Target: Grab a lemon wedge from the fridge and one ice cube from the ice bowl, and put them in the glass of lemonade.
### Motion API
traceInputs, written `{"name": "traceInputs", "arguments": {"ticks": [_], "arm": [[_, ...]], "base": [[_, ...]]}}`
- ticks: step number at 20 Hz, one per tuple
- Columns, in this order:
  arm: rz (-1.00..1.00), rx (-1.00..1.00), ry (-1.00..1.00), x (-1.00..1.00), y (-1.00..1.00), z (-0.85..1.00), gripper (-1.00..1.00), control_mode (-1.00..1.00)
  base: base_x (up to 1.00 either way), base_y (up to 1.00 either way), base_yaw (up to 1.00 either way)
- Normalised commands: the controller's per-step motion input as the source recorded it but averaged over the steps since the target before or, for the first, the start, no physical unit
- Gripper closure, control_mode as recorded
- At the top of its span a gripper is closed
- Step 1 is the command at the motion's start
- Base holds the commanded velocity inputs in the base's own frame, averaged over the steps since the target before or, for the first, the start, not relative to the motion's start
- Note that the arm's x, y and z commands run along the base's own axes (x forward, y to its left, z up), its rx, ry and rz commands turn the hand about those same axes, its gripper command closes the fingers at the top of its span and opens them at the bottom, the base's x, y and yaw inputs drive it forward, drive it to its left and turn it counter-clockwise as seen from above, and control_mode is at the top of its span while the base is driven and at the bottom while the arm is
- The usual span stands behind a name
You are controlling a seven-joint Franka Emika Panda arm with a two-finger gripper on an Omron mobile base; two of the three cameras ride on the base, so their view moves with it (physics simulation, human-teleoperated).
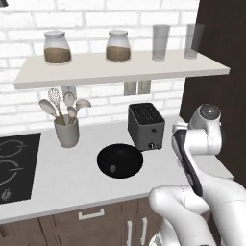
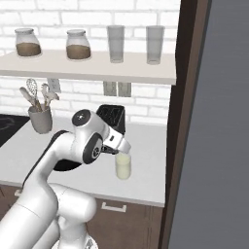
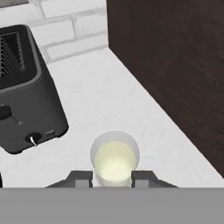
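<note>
The glass of lemonade (image 3: 114, 157) stands on the white counter to the right of the toaster, close to the dark wall panel. My gripper (image 3: 111, 178) hangs straight above it, fingertips apart on either side of the rim, with the glass seen between them. From the right base view, the hand (image 2: 116, 144) sits just over the glass (image 2: 123, 167). The black ice bowl (image 1: 120, 161) lies left of the toaster with an ice cube (image 1: 113, 168) in it. The fridge (image 2: 219, 146) rises grey at the far right. The lemon wedge is hidden.
A dark toaster (image 1: 146, 126) stands between bowl and glass. A utensil holder (image 1: 66, 130) and the black stove top (image 1: 14, 166) are further left. A shelf (image 1: 120, 67) above carries jars and tall glasses. A dark brown panel (image 3: 175, 65) borders the counter on the right.
</note>
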Motion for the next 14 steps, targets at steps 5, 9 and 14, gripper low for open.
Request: {"name": "traceInputs", "arguments": {"ticks": [5,9,14], "arm": [[0.0,0.0,0.0,0.09,-0.26,-0.26,1.0,-1.0],[0.0,0.0,0.0,0.11,-0.13,-0.25,1.0,-1.0],[0.0,0.0,0.01,0.13,-0.02,-0.18,1.0,-1.0]], "base": [[0.0,0.0,0.0],[0.0,0.0,0.0],[0.0,0.0,0.0]]}}
